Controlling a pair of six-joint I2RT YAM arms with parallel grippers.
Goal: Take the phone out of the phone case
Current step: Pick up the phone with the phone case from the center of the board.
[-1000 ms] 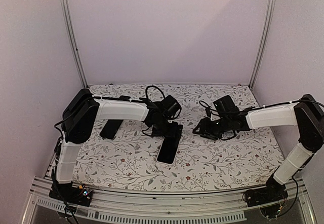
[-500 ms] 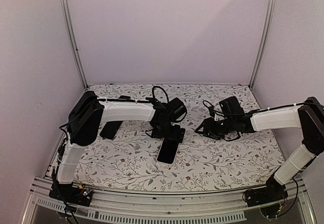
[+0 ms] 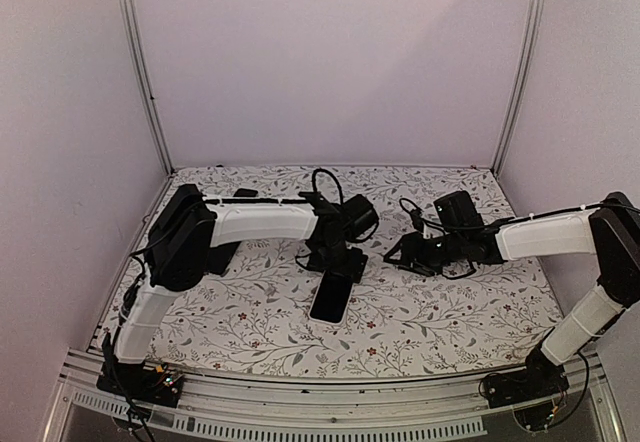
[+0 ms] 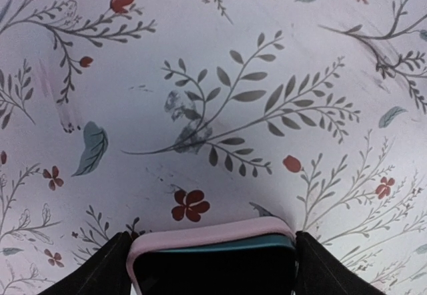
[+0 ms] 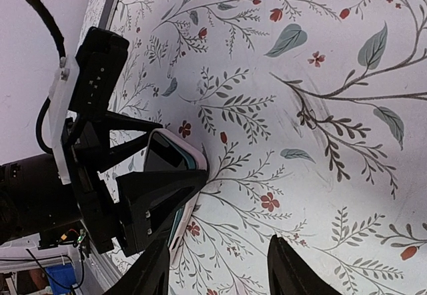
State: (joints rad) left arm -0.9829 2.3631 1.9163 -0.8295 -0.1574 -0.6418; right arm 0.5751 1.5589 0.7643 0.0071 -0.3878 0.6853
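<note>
A black phone in a pink-rimmed case [image 3: 333, 297] is laid flat on the floral-patterned bench [image 3: 440, 312]. Its far end is straddled by the left jaws, spread wide along both side edges; whether it is clamped cannot be told. The right jaws are held parted and empty, apart to its right.

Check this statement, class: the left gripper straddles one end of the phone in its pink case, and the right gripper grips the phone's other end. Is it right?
No. The right gripper is not on the phone: the top external view shows it open, apart from it on the right side, holding nothing. The left gripper does straddle one end of the pink case.
</note>
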